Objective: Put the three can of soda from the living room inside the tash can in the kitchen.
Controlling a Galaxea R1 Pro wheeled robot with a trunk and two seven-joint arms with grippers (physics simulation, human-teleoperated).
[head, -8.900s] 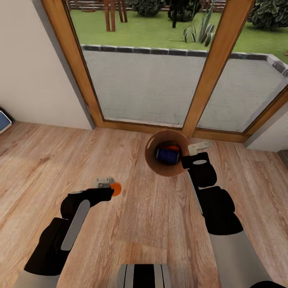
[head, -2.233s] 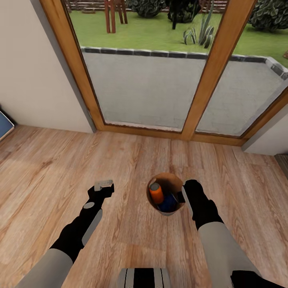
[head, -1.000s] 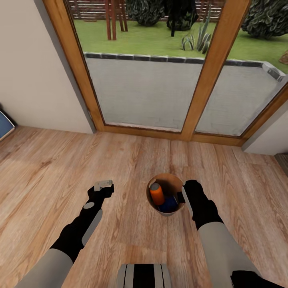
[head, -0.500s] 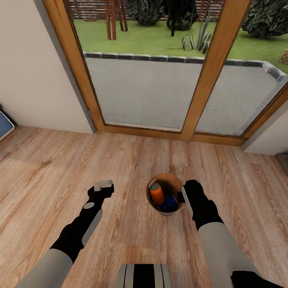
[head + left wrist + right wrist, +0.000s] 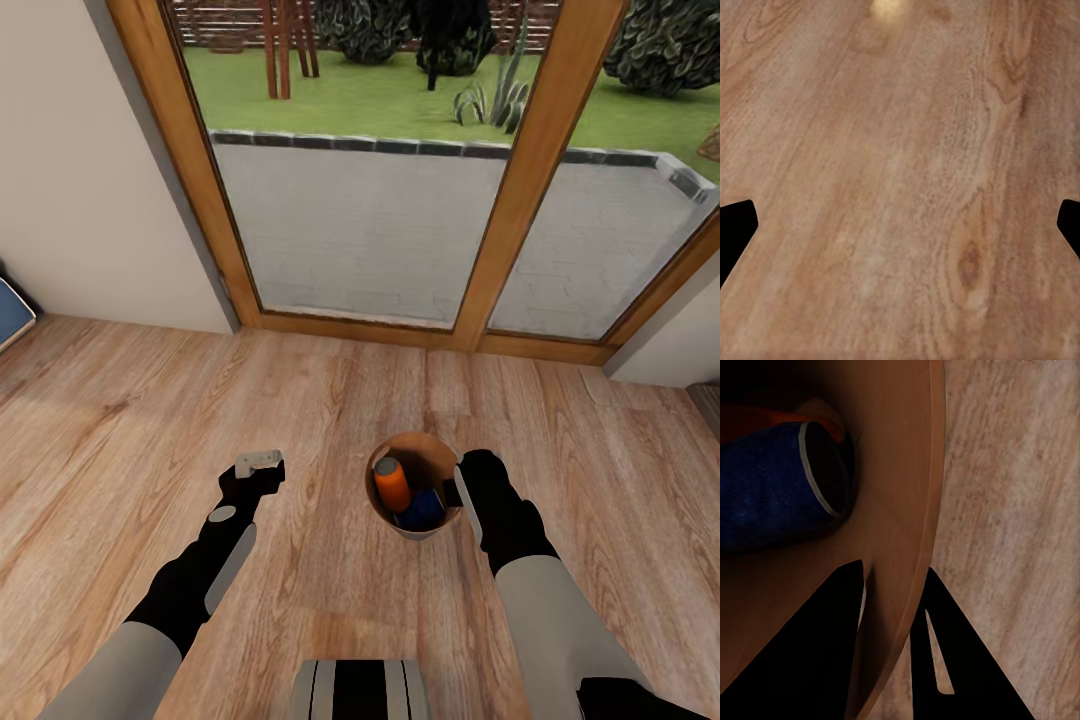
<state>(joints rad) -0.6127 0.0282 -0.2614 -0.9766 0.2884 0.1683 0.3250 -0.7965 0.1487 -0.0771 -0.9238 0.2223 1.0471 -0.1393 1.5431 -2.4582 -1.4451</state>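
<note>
The tash can (image 5: 426, 454), a small round bin with an orange-brown inside, stands upright on or just over the plank floor in front of me. An orange can of soda (image 5: 391, 484) leans inside it, beside a dark blue can of soda (image 5: 424, 510). My right gripper (image 5: 458, 491) is shut on the bin's right rim. In the right wrist view its fingers (image 5: 847, 607) straddle the tash can wall (image 5: 900, 472), with the blue can of soda (image 5: 772, 487) lying inside. My left gripper (image 5: 258, 461) hangs open over bare floor, left of the bin, with nothing in it.
Wood-framed glass doors (image 5: 505, 210) stand straight ahead, with a patio and lawn behind them. A white wall (image 5: 70, 180) runs along the left, and a blue object (image 5: 10, 312) lies at its foot. Plank floor (image 5: 330, 400) lies around the bin.
Since 8.9 s ago the orange can has left my left gripper and now lies in the bin. The bin, still in my right gripper, is lower. Nothing has moved in the last second.
</note>
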